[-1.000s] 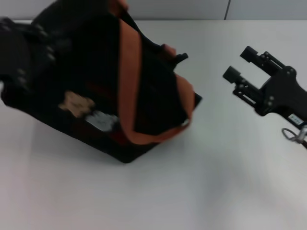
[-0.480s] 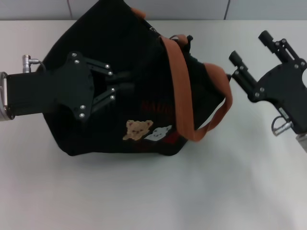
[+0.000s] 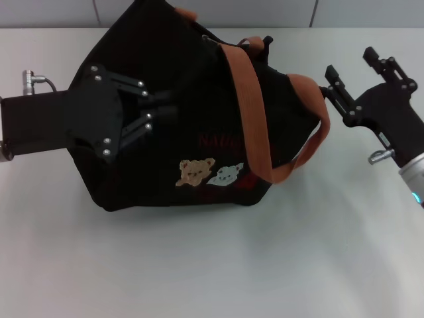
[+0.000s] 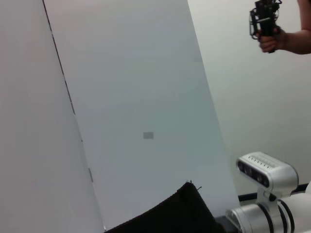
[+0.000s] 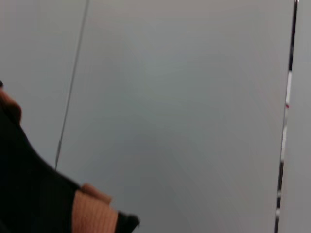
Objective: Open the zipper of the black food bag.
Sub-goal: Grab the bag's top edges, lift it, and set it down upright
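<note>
The black food bag stands in the middle of the white table in the head view, its bear patches facing me. An orange-brown strap hangs over its front and right end. I cannot make out the zipper along the dark top edge, only a small black tab at the far right corner. My left gripper reaches in from the left, its fingers closed together on the bag's upper front fabric. My right gripper is open just right of the bag, holding nothing. The right wrist view shows black fabric and a strap.
A grey panelled wall runs behind the table's far edge. Bare white tabletop lies in front of the bag. In the left wrist view, a person's hand holds a device high up, and a white camera head sits lower down.
The bag swung from a tilted pose at the left to stand front-on in the middle, then slid slightly right. The left gripper came into clear view on it. The right gripper moved down and farther back.
</note>
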Tool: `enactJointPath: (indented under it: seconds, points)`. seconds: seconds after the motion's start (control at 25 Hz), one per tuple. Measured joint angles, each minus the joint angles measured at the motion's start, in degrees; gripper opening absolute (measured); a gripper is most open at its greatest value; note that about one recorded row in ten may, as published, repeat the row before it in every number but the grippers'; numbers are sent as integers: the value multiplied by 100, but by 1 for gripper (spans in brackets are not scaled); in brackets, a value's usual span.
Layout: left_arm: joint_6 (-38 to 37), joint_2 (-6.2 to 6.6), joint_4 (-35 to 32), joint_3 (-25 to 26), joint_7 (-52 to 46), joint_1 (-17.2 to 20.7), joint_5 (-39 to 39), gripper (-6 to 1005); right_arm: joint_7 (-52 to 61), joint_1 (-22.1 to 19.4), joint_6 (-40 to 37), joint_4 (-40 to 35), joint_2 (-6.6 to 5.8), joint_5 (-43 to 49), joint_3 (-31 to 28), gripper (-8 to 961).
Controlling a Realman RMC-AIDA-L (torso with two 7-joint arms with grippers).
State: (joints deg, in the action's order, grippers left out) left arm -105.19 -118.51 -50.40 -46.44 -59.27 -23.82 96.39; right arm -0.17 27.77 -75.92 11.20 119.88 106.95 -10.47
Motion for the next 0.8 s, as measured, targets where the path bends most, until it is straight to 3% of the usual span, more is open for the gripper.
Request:
enactJointPath:
  seconds: [0.36, 0.56, 0.8]
  points:
    - [12, 10, 10, 144, 70, 5, -415, 92, 406, 257, 840, 515, -2, 912, 228, 672]
    - [12, 15, 34, 273, 83, -20, -617, 92, 408, 279, 1017, 869, 1, 1462, 232, 672]
    - [-13, -1, 98, 249, 235, 32, -628, 93, 422, 235, 1069, 895, 0, 1484, 182, 671]
